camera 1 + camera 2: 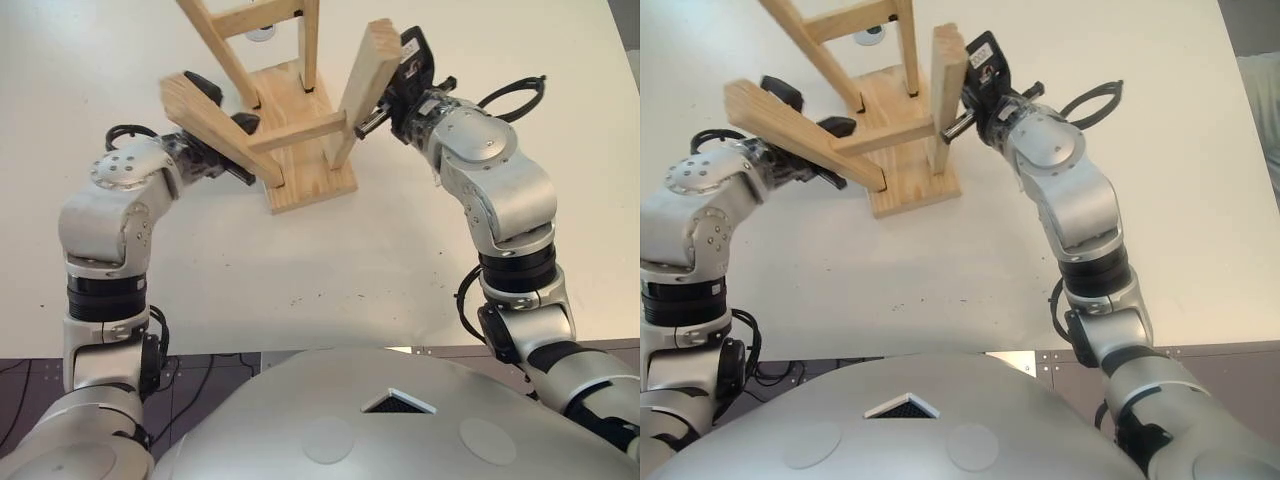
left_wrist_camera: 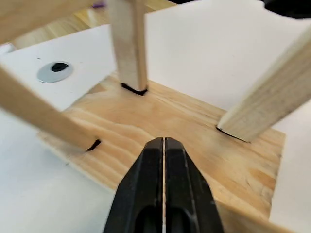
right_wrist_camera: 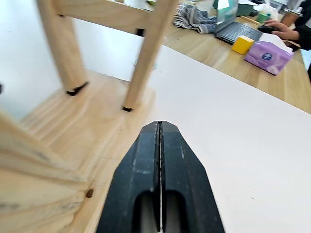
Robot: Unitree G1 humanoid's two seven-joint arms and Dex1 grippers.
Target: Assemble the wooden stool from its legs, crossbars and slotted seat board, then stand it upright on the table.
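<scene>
The wooden stool stands upside down, its slotted seat board point(image 1: 312, 188) flat on the white table and the legs pointing up. A crossbar point(image 1: 300, 132) joins the near left leg point(image 1: 215, 125) and the near right leg point(image 1: 362, 85); the two far legs point(image 1: 310, 40) are joined by another crossbar. My left gripper point(image 2: 164, 143) is shut with nothing between its fingers; it lies against the near left leg's outer side point(image 1: 243, 172), over the board. My right gripper point(image 3: 159, 126) is likewise shut on nothing, beside the near right leg point(image 1: 368, 122).
A googly eye lies on the table just beyond the stool. White table surface point(image 1: 400, 260) spreads in front and to the right. A wooden desk with a purple packet point(image 3: 268, 56) and a laptop stands past the table's far edge.
</scene>
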